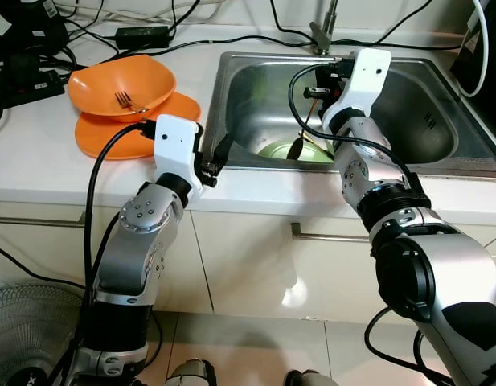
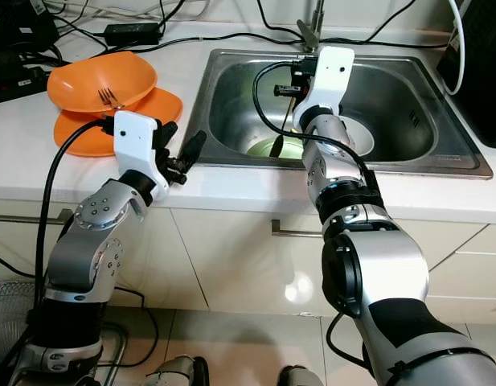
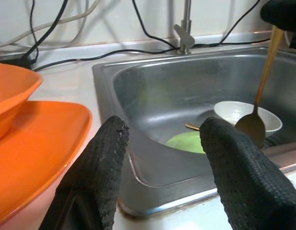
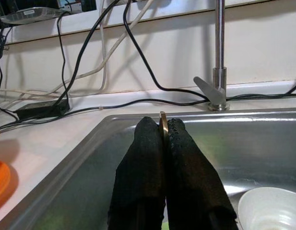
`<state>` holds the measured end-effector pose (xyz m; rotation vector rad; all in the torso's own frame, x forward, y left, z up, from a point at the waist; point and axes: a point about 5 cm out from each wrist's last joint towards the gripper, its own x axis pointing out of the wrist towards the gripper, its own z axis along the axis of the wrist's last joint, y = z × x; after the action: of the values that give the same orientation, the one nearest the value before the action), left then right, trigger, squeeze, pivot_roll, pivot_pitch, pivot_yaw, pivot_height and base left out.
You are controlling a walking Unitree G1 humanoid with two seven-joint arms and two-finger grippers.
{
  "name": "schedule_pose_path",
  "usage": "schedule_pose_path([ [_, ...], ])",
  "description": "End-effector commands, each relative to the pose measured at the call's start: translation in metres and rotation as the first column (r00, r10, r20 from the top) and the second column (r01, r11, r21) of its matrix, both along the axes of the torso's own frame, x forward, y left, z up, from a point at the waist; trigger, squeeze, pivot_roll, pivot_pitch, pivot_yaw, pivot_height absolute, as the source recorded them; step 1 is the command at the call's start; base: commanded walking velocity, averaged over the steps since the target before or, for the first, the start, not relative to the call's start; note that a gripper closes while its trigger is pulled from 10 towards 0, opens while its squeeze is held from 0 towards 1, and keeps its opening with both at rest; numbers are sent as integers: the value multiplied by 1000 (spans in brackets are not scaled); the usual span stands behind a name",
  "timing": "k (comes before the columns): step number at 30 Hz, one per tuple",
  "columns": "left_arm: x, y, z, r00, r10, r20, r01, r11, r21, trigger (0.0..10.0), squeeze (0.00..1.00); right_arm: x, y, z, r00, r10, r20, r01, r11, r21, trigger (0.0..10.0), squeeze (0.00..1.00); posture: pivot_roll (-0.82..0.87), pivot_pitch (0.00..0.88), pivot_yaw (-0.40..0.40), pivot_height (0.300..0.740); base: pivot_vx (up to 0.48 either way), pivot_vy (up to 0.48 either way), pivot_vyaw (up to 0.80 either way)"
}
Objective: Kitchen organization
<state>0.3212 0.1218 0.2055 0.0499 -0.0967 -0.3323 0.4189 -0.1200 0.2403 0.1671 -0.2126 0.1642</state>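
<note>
My right gripper [image 1: 318, 87] hangs over the steel sink [image 1: 228, 88], shut on the thin handle of a gold spoon [image 1: 297, 147]. The spoon [image 3: 256, 125] dangles bowl-down above a green plate [image 3: 185, 143] that lies on the sink floor. A white bowl [image 3: 267, 117] sits beside that plate. My left gripper [image 1: 219, 158] is open at the counter's front edge, by the sink's left front corner, holding nothing. To its left an orange bowl [image 1: 143, 79] with a fork [image 1: 123, 100] in it rests on an orange plate [image 1: 111, 135].
A faucet [image 1: 325, 30] stands behind the sink. Black cables and a power adapter [image 1: 141, 34] run along the back of the white counter [image 1: 38, 153]. Drawer handles [image 1: 312, 236] line the cabinet front. A fan [image 1: 22, 338] stands on the floor at lower left.
</note>
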Motion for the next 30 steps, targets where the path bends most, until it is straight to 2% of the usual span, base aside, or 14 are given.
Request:
schedule_pose_path([
  [1,3,0,6,1000,8,26,-8,1000,0,10000,0,1,-1,3,1000,-3,-8,3,1000,-14,10000,0,77,75,-11,722,281,0,0],
  [30,3,1,7,999,-4,48,4,1000,0,10000,0,1,-1,0,1000,9,-13,-9,1000,0,10000,0,74,81,-7,718,310,0,0],
])
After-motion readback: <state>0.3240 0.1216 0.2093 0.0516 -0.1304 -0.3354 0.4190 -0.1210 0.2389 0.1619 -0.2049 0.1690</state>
